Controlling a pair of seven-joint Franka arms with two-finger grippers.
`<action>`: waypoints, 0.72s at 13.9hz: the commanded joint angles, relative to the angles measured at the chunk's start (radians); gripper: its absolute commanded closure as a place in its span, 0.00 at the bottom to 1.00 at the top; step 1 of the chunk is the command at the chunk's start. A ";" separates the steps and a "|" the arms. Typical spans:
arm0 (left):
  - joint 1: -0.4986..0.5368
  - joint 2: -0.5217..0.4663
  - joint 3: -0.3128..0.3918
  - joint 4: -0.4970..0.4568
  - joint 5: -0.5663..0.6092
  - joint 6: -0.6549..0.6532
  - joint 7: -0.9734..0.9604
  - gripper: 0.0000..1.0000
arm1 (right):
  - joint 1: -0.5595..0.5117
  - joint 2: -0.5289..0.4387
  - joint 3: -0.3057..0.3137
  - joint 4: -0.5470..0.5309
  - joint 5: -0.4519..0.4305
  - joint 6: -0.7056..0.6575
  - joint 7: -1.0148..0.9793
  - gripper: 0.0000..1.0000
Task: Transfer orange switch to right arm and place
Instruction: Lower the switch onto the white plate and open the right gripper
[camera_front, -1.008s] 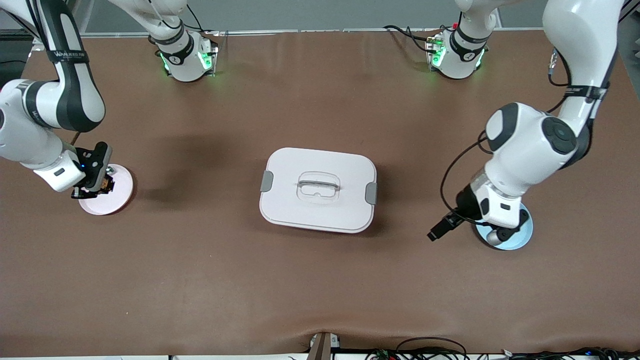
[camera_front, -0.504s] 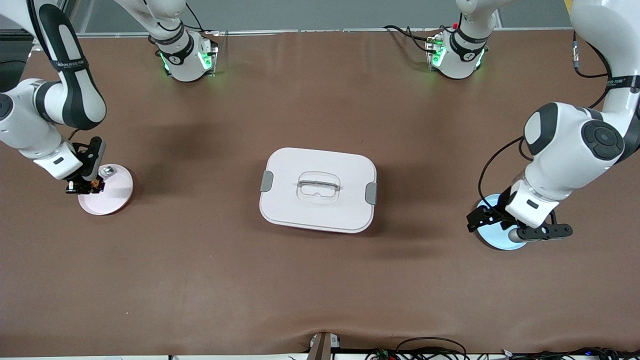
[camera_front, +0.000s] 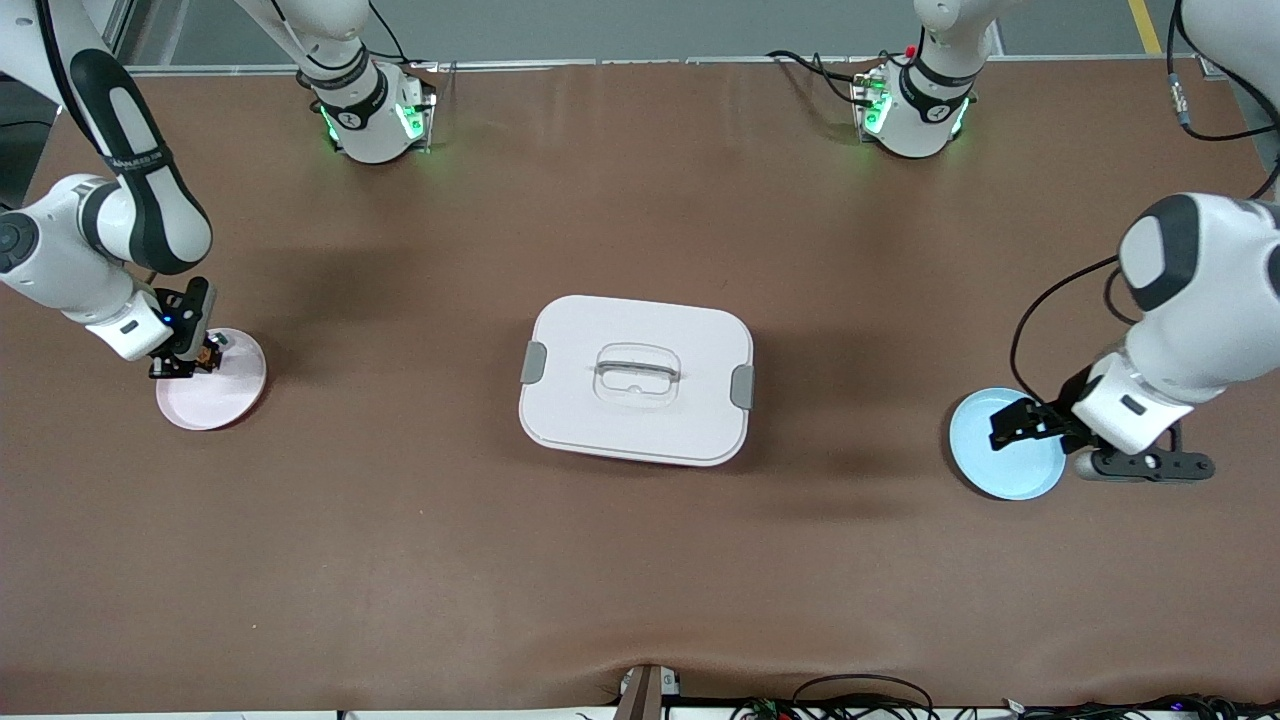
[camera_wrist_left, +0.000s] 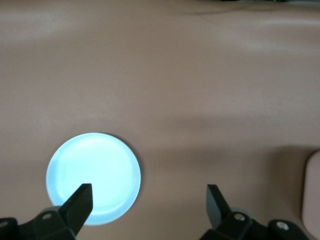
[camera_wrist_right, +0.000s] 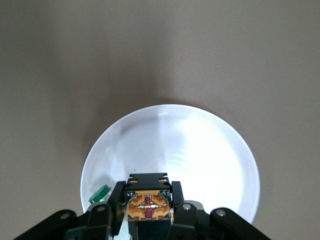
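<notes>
Two arms are at work at the two ends of the brown table (camera_front: 640, 560), with a closed white rectangular lidded box (camera_front: 636, 378) lying between them. The right gripper (camera_front: 178, 366) is held over the edge of a round pale pink plate (camera_front: 215, 395), its black fingers (camera_wrist_right: 116, 197) clamped on the small black blocky orange switch (camera_wrist_right: 147, 205), whose glowing orange face is seen in the right wrist view. Over the past second the switch has been kept in that grasp while the gripper has shifted slightly over the plate, so the handover can be judged complete and only the placing is left. A small green object (camera_wrist_right: 100, 193) is seen lying on the plate just beside the fingers, and a silvery piece (camera_front: 220, 341) is visible at the plate's rim; neither should be struck on release.

The left gripper (camera_front: 1015, 425) has been drawn away toward its own end of the table, uncovering most of a round light blue plate (camera_front: 1005, 470). Its jaws are spread wide apart and empty.
</notes>
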 joint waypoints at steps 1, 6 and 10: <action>-0.003 -0.016 0.015 0.081 -0.048 -0.117 0.033 0.00 | -0.019 0.025 0.020 0.009 -0.018 0.009 -0.008 1.00; -0.003 -0.094 0.030 0.129 -0.047 -0.208 0.024 0.00 | -0.010 0.090 0.021 0.061 -0.016 0.015 -0.006 1.00; 0.007 -0.198 0.049 0.129 -0.024 -0.223 0.013 0.00 | 0.002 0.108 0.021 0.081 -0.016 0.024 0.003 1.00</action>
